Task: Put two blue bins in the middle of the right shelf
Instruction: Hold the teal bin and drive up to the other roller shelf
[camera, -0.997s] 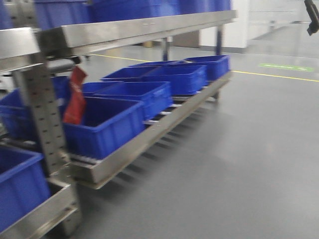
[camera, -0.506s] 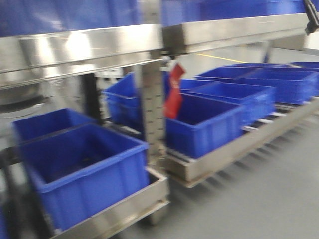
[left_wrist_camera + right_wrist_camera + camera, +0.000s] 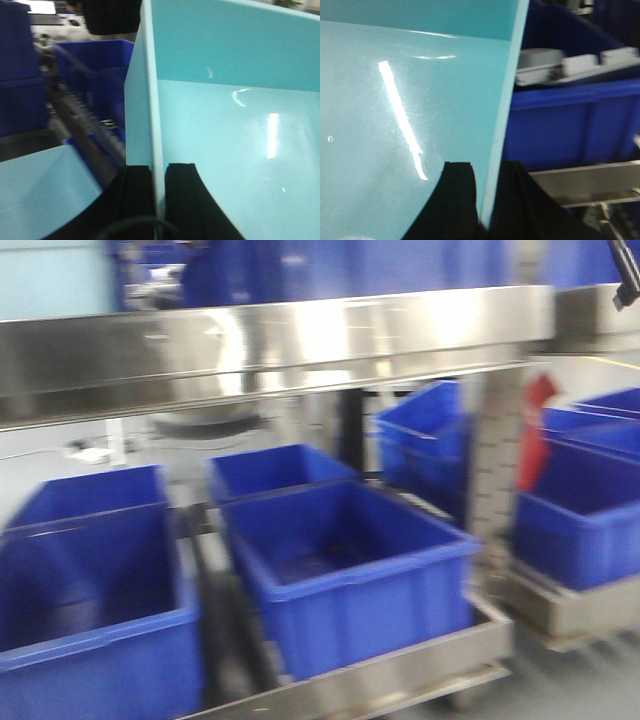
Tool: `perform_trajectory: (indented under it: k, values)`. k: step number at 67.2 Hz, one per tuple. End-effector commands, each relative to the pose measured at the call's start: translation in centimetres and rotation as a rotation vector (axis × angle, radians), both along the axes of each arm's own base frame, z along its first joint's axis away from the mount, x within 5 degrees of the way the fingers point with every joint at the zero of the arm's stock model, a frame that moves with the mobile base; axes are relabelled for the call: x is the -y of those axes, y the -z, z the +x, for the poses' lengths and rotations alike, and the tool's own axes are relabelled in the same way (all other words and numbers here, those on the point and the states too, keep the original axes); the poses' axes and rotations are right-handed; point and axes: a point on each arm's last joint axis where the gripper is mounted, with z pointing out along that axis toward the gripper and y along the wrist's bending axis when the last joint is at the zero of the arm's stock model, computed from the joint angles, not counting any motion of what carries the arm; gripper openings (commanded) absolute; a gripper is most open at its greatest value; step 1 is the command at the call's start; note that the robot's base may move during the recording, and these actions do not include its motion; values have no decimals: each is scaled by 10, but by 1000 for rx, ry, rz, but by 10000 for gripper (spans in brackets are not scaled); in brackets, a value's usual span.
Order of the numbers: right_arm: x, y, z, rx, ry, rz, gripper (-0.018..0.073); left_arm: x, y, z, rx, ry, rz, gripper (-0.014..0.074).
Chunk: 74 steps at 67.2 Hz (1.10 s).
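Note:
A light blue bin fills both wrist views. My left gripper (image 3: 157, 167) is shut on its left wall (image 3: 150, 100), one black finger (image 3: 137, 190) outside and one inside. My right gripper (image 3: 487, 167) is shut on its right wall (image 3: 502, 110) in the same way. The bin's glossy inside (image 3: 395, 100) looks empty. A second light blue surface (image 3: 40, 195) shows low at the left of the left wrist view; I cannot tell whether it is another bin. Neither gripper nor the light blue bin shows in the front view.
Close ahead is a steel rack with a shiny shelf beam (image 3: 280, 340). Dark blue bins (image 3: 340, 570) (image 3: 90, 590) sit on its lower level. A perforated upright (image 3: 495, 460) and a red tag (image 3: 533, 430) stand right, more dark blue bins (image 3: 580, 510) beyond.
The front view has swung left along the rack: the upright and red tag slid from the left of the frame to the right, and the grey floor has mostly gone out of view.

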Motion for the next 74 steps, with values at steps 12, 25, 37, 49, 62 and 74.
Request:
perform_trajectory:
  k: [12, 25, 37, 49, 62, 74]
  values:
    - [-5, -8, -5, 43, -43, 44, -153, 5, -13, -6, 65, 26, -70, -111]
    - [-5, -8, -5, 43, -43, 44, -153, 5, -13, -6, 65, 26, -70, -111]
    - [-5, -8, -5, 43, -43, 44, -153, 5, -13, -6, 65, 26, -70, -111]
    - [-5, -8, -5, 43, -43, 44, -153, 5, -13, -6, 65, 26, -70, -111]
    - [-5, -8, -5, 43, -43, 44, -153, 5, -13, -6, 65, 26, -70, -111]
    - [-5, -8, -5, 43, -43, 44, -153, 5, -13, -6, 65, 26, -70, -111]
